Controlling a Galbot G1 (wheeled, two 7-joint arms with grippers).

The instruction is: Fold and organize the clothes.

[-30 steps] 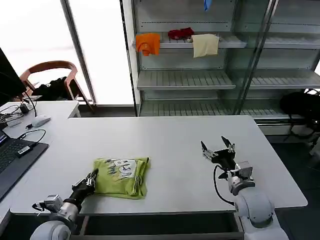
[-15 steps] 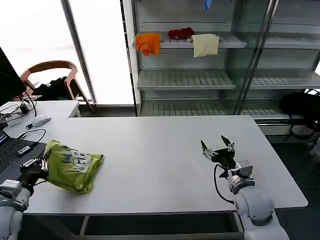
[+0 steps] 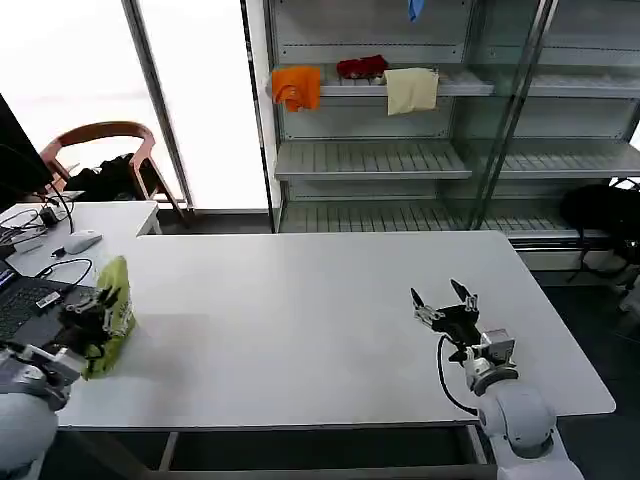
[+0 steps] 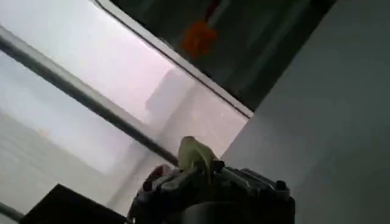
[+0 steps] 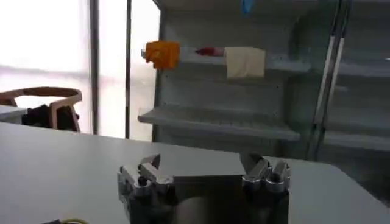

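Head view: left hand [image 3: 92, 318] grips T-shirt [image 3: 112, 315].

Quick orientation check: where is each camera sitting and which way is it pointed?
Head: high, facing forward-down over the white table; left gripper holding the T-shirt, right gripper open.
Left wrist: on the left arm, angled up at the window.
Right wrist: low, facing the shelves.
Shared: the orange cloth.

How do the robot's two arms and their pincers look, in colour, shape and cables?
Both arms have rounded white-grey shells. The right pincer is black, with silver metal finger mounts and dark pointed tips; a black cable loops from its wrist down along the forearm. The left pincer is also dark, on a silver-grey wrist.
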